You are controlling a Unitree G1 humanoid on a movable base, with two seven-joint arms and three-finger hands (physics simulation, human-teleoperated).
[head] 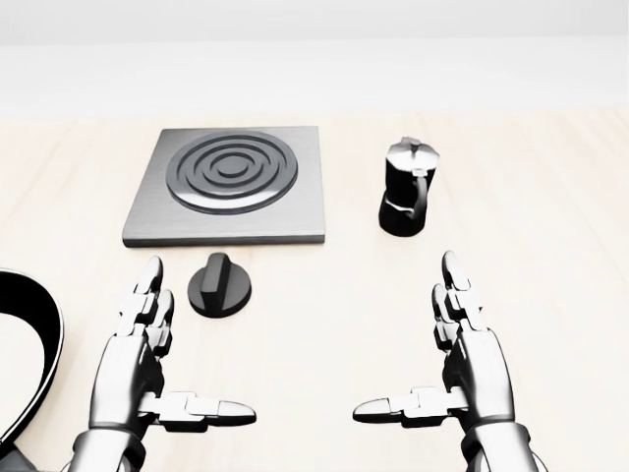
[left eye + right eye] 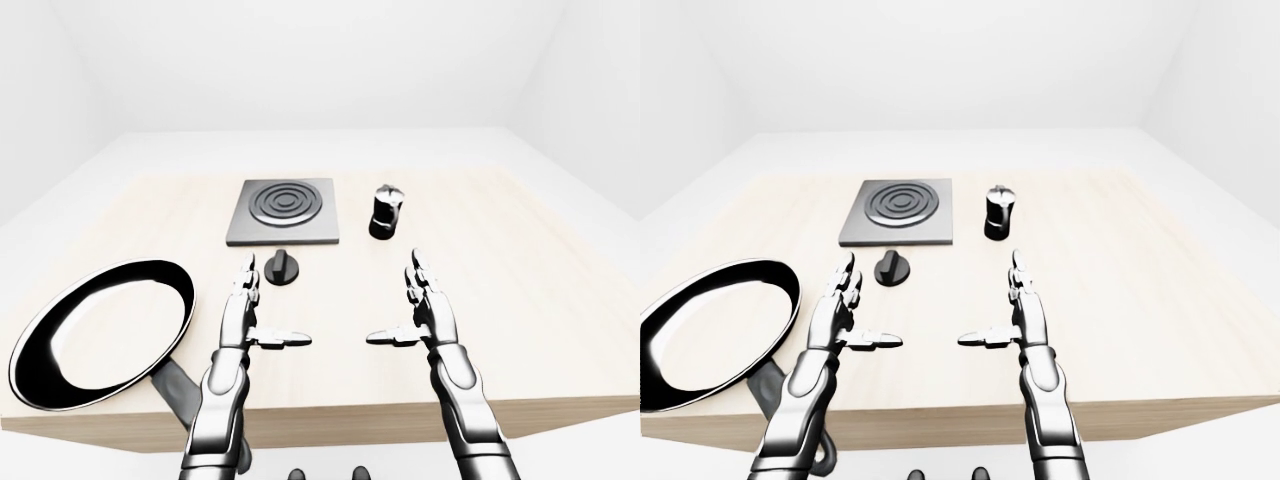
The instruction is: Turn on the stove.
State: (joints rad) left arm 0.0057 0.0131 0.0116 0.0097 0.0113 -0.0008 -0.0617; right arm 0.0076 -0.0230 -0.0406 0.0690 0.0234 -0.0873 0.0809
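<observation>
Pale matt wood-grain table (image 1: pixel 550 197); brushed grey metal stove (image 1: pixel 228 184); matt black knob (image 1: pixel 219 285); glossy moka pot (image 1: pixel 407 187); chrome-bright hands; glossy black frying pan (image 2: pixel 100 333).

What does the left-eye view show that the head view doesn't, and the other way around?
Only the left-eye view shows the whole frying pan with its handle, the table's near edge, both forearms and the white room walls.

Only the head view gives a close look: the raised grip on the knob and the moka pot with its lid and handle. The pan is just a dark arc at its left edge.

Both show the stove plate with its rings, the knob below it, the pot to its right, and the left hand and right hand open over the table, touching nothing.
</observation>
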